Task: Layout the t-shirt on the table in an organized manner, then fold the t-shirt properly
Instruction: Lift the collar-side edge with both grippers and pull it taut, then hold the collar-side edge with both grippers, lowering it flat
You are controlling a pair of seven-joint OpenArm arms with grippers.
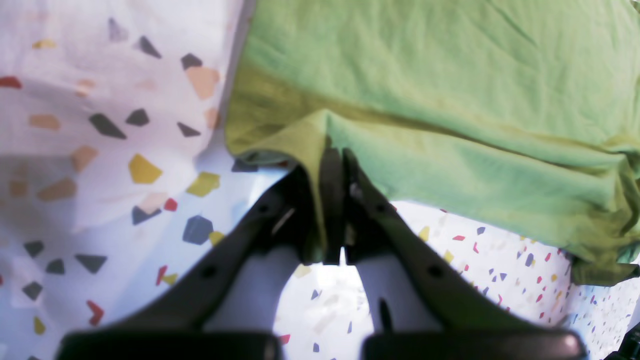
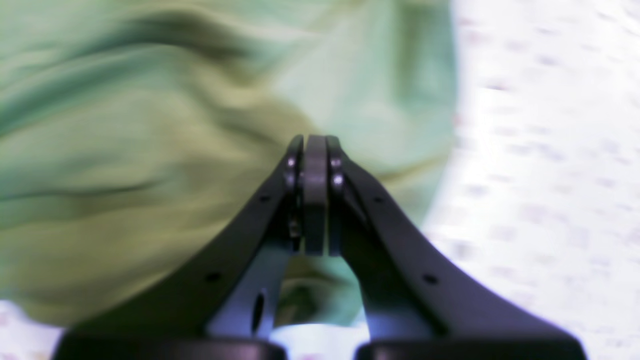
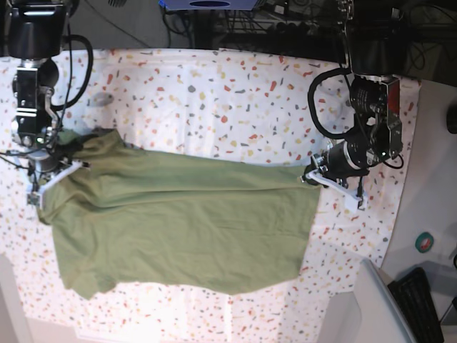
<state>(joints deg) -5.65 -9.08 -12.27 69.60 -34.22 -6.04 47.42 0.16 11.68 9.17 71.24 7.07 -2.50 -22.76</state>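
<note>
Left tool (image 1: 334, 155) clenched on t-shirt (image 3: 186, 221) edge; right tool (image 2: 315, 142) clenched, seemingly empty.

soft, wrinkly, matt olive-green cotton t-shirt (image 3: 186, 221); white fleck-printed cloth counter (image 3: 235, 100), matt; black end effector (image 1: 336, 165), apparently smooth matt plastic.

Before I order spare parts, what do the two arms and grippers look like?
Both grippers, left gripper and right gripper, have matte black tapered fingers with small holes, screws near the tips, over white inner parts. In the base view, the arms are black, with looping black cables and white brackets at the wrists.
</note>
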